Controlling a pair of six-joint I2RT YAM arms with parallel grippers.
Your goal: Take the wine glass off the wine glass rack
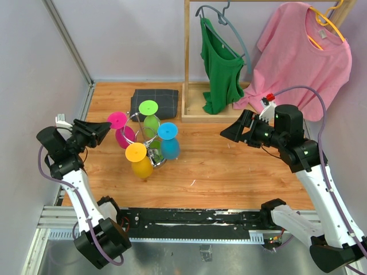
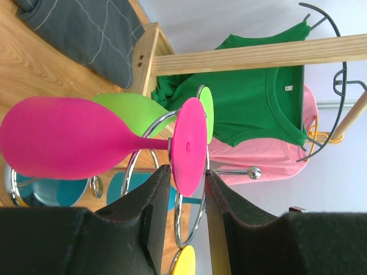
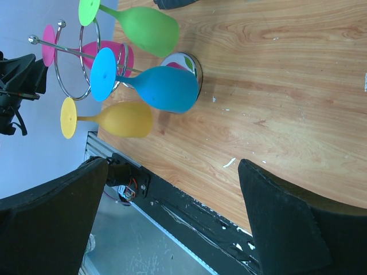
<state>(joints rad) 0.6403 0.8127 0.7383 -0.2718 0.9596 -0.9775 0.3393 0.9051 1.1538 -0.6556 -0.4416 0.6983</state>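
Observation:
The silver wire wine glass rack (image 1: 155, 158) stands left of centre with several coloured glasses hanging bowl-down. The pink wine glass (image 1: 117, 120) hangs on its left arm. My left gripper (image 1: 105, 129) is right at this glass's foot. In the left wrist view the fingers are partly closed and straddle the pink glass's round foot (image 2: 189, 143), the left pad at its edge, with the bowl (image 2: 63, 143) to the left and the rack's post (image 2: 232, 171) behind. My right gripper (image 1: 225, 133) is open and empty, well right of the rack (image 3: 182, 60).
Green (image 1: 149, 107), blue (image 1: 167, 132) and yellow (image 1: 136, 153) glasses hang on the same rack. A folded dark cloth (image 1: 156, 103) lies behind it. A wooden clothes rack (image 1: 186, 69) with a green top (image 1: 221, 74) and a pink T-shirt (image 1: 304, 63) stands at the back right.

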